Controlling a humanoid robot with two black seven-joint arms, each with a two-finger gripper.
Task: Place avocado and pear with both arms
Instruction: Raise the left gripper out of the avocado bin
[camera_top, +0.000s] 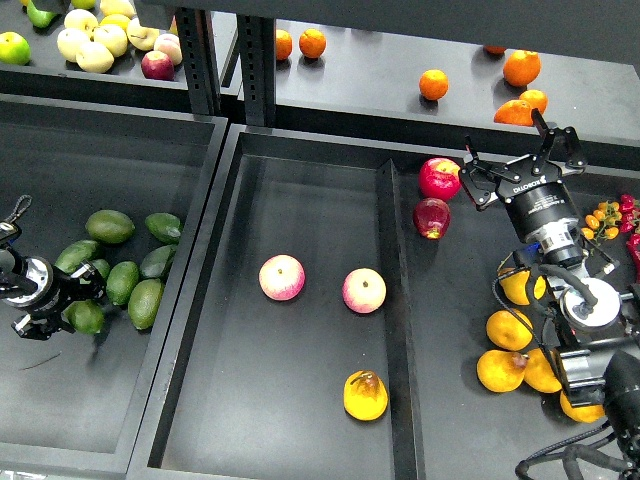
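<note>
My left gripper (76, 304) is at the left edge of the left tray, opening around a green avocado (87, 317) at the left edge of the avocado pile (122, 281). The yellow-orange pear (366, 394) lies at the front of the middle tray (300, 170), with nothing touching it. My right gripper (519, 163) is open and empty, fingers spread, over the back of the right area beside two red apples (439, 178).
Two pink-yellow apples (282, 277) (364, 290) lie mid-tray behind the pear. A divider wall (396, 300) bounds the tray on the right. Yellow fruits (509, 330) lie beside my right arm. Oranges (433, 84) and pale apples (95, 45) sit on the rear shelf.
</note>
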